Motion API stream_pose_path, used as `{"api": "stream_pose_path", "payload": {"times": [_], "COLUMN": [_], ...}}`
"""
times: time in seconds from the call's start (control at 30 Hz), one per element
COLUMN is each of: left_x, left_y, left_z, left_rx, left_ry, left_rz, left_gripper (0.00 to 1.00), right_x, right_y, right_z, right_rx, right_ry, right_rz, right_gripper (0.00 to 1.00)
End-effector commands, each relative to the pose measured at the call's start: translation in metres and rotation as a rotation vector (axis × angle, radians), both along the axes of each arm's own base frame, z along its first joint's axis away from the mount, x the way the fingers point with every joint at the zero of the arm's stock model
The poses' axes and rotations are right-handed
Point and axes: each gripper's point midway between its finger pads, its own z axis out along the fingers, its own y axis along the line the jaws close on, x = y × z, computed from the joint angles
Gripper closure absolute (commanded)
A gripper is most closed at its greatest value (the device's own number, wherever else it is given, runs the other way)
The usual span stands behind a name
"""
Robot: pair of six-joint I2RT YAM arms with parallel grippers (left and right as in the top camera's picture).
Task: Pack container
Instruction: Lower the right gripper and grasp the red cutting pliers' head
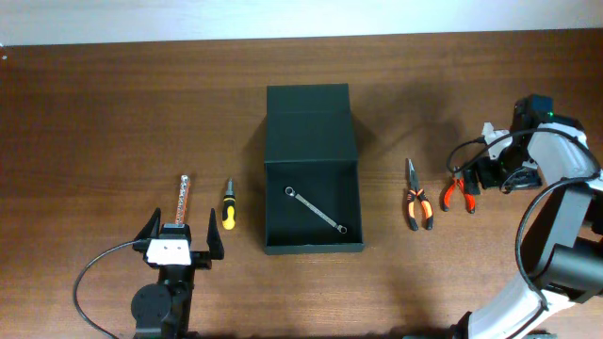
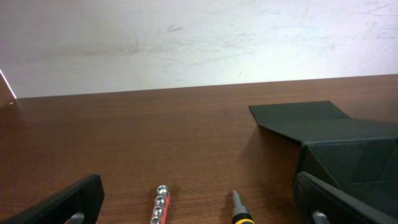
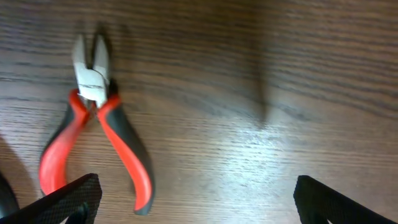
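The dark green-black container (image 1: 312, 168) stands open at the table's middle, its flap lid (image 1: 308, 98) folded back on the far side. A silver wrench (image 1: 316, 209) lies inside. My left gripper (image 1: 179, 242) is open and empty, well above the table left of the container, just behind a red socket rail (image 1: 183, 196) and a yellow-and-black screwdriver (image 1: 228, 207). The left wrist view shows the rail (image 2: 160, 205), the screwdriver (image 2: 239, 211) and the container (image 2: 348, 143) between and beyond the open jaws (image 2: 199, 205). My right gripper (image 1: 474, 175) is open and empty over small red-handled pliers (image 3: 93, 124).
Orange-and-black long-nose pliers (image 1: 417, 200) lie right of the container, and the small red pliers (image 1: 459, 193) lie further right. A pale wall edge runs along the table's far side (image 2: 186, 43). The right arm's cable loops near the right edge (image 1: 528, 226).
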Motion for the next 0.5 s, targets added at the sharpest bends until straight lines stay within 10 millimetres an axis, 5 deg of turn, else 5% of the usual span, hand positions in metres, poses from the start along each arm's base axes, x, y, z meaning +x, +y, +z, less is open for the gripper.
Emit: {"api": "stream_pose_path", "payload": {"times": [0.0, 0.47], "left_x": [-0.0002, -0.0002], "left_y": [0.0008, 0.0009], "left_z": [-0.0013, -0.0013], "left_rx": [0.017, 0.017], "left_ry": [0.000, 0.000], "left_rz": [0.004, 0.004], "left_gripper": [0.01, 0.01], "right_x": [-0.0032, -0.0042], "right_y": [-0.0014, 0.0043], "right_z": [-0.0018, -0.0063], "right_rx": [-0.007, 0.024], "right_ry": [0.013, 0.010], "right_rz": [0.005, 0.001], "right_gripper": [0.01, 0.01]}}
